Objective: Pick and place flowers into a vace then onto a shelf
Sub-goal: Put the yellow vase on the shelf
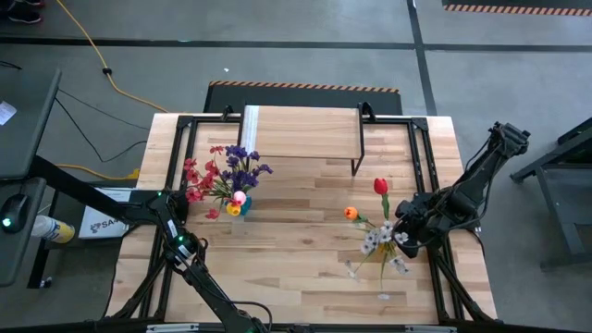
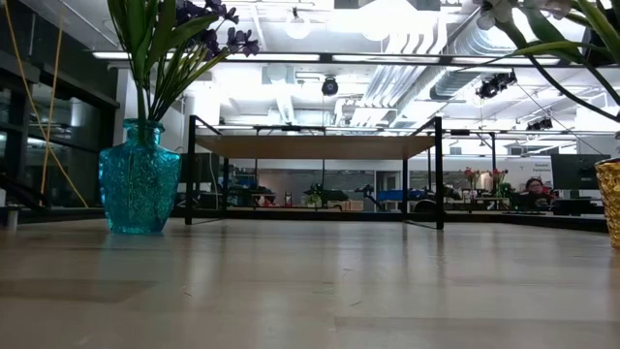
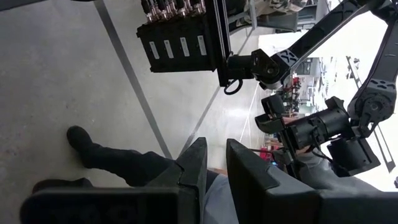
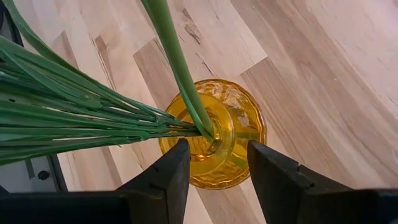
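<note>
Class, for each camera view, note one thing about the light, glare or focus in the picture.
High view: even light, soft shadows under the shelf. Low view: bright ceiling lamps glare behind the blue vase, and the near tabletop is blurred. Left wrist view: the room beyond is washed out white. Right wrist view: the yellow vase glows, with the stems in sharp focus.

Off my table's left edge I see a white box (image 1: 100, 220), a yellow cable (image 1: 92, 57) beyond.
</note>
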Available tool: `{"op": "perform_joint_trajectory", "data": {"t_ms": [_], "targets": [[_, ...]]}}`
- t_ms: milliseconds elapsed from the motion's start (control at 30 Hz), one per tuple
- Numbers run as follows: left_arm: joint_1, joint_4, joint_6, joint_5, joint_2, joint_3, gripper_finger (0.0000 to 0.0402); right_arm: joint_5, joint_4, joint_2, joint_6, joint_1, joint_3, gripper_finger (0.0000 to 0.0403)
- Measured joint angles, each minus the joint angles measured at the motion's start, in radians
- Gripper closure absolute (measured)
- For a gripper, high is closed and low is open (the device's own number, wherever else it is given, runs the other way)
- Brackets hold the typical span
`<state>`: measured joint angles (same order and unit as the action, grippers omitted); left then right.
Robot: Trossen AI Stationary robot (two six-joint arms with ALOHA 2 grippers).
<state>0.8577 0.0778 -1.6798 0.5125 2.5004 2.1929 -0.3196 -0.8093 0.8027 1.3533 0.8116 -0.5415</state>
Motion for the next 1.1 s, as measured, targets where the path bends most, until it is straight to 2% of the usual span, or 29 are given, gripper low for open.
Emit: {"op": "perform_joint_trajectory", "data": {"t_ms": [567,1100], "targets": [[0.0,0.0,0.0,0.0,0.0,0.0,0.0307,-0.015,0.0,0.023,0.011,0.0,0.0,0.0266],[0.0,0.0,0.017,0.0,0.0,0.0,0.0307,-0.033,-0.003,0.024,0.019,0.0,0.0,0.0331]]}}
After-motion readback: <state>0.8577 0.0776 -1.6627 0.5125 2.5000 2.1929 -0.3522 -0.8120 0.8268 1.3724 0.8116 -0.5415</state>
